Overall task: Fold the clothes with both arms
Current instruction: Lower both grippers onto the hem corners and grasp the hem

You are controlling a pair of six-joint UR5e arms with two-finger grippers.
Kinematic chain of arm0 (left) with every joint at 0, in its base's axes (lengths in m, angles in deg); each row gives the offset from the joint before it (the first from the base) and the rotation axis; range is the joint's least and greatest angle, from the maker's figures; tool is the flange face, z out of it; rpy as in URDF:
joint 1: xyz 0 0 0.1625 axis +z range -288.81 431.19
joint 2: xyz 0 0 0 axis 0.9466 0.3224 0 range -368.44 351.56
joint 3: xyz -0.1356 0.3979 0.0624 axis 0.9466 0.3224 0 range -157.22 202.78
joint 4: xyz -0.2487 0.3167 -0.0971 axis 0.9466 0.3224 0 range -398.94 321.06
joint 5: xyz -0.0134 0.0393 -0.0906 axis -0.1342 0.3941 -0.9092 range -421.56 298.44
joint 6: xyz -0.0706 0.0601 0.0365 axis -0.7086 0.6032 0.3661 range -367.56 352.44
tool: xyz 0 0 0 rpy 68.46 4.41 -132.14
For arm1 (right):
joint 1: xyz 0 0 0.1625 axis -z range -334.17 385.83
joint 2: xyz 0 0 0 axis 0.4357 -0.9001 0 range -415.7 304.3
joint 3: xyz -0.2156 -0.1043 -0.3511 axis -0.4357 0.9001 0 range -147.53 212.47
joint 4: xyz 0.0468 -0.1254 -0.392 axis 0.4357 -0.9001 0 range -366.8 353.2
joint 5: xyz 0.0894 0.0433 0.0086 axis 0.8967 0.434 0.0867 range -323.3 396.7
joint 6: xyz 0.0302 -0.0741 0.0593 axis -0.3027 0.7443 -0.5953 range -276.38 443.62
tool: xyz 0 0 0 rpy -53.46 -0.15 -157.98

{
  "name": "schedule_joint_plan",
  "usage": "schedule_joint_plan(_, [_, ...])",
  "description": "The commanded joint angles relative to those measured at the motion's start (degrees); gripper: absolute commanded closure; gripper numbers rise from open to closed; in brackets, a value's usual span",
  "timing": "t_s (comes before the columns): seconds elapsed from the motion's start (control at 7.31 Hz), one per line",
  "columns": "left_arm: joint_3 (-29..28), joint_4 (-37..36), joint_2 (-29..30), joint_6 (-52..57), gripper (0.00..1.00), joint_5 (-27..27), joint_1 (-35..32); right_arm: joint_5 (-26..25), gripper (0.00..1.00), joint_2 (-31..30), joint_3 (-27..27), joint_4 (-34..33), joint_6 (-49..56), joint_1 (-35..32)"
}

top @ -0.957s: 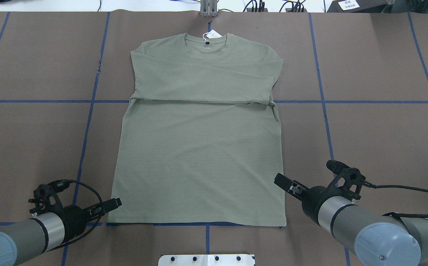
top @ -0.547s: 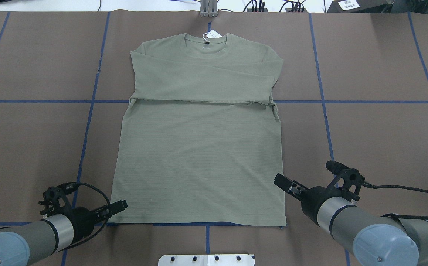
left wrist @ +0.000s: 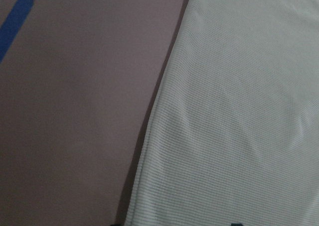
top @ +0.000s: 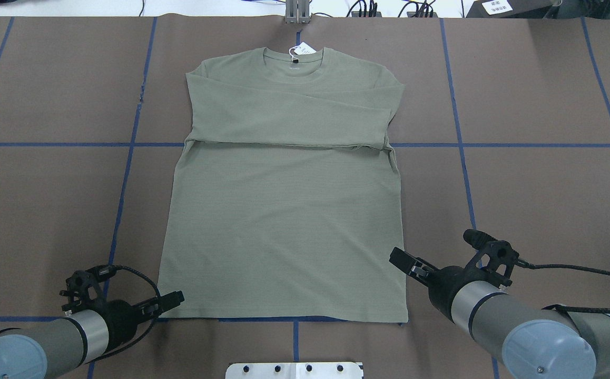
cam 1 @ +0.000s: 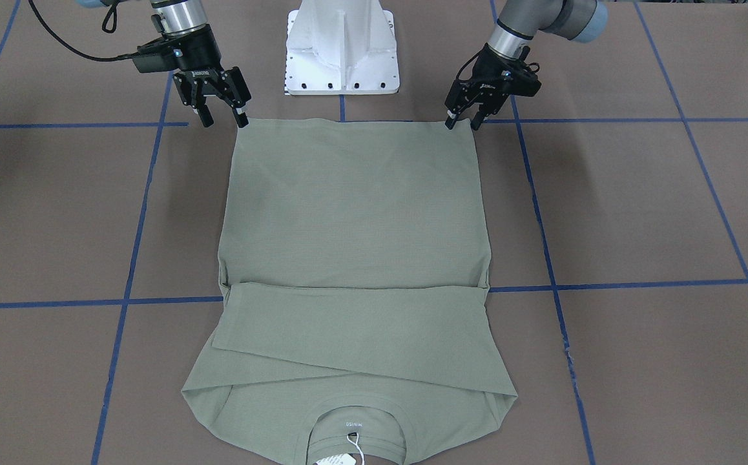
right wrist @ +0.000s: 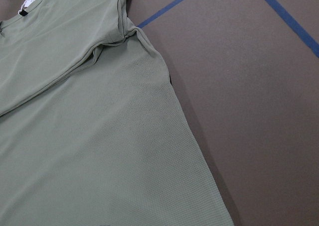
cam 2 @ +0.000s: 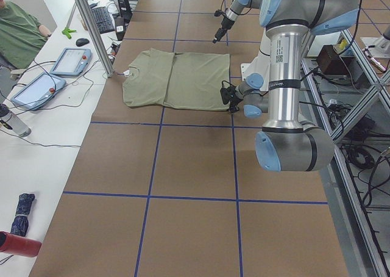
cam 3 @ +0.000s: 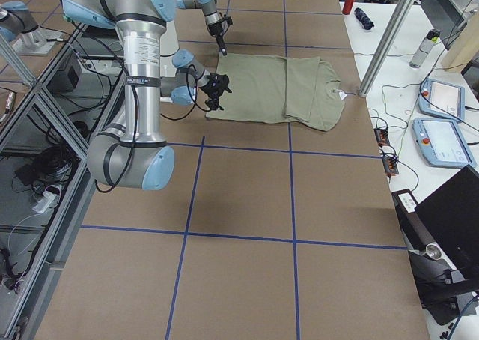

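Overhead exterior shows the sage-green shirt (top: 284,221) flat mid-table, collar far, sleeves folded across the chest. It is a soft, light knit that will drape, so I'd pinch its near hem corners, where my left gripper (cam 1: 463,121) and right gripper (cam 1: 223,120) hover, jaws parted, apparently empty. Brown table paper (top: 537,200) spreads wide either side.

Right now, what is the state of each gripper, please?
Left gripper: open, holding nothing.
Right gripper: open, holding nothing.

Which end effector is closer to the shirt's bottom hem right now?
Left. The left end effector sits low at the shirt's hem corner; the right end effector hovers higher near the opposite corner.
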Motion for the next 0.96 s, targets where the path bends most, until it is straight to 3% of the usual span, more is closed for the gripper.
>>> schedule_joint_plan(0.0, [-0.01, 0.0, -0.25, 1.5, 0.21, -0.2, 0.09, 0.0, 0.04, -0.03, 0.0, 0.0, -0.08, 0.04])
schedule_joint_plan(0.55, [-0.01, 0.0, -0.34, 1.5, 0.25, -0.29, 0.26, 0.0, 0.04, 0.06, 0.0, 0.0, -0.08, 0.05])
schedule_joint_plan(0.82, [-0.1, 0.0, -0.16, 1.42, 0.45, -0.12, 0.44, 0.0, 0.04, 0.15, 0.0, 0.0, -0.08, 0.13])
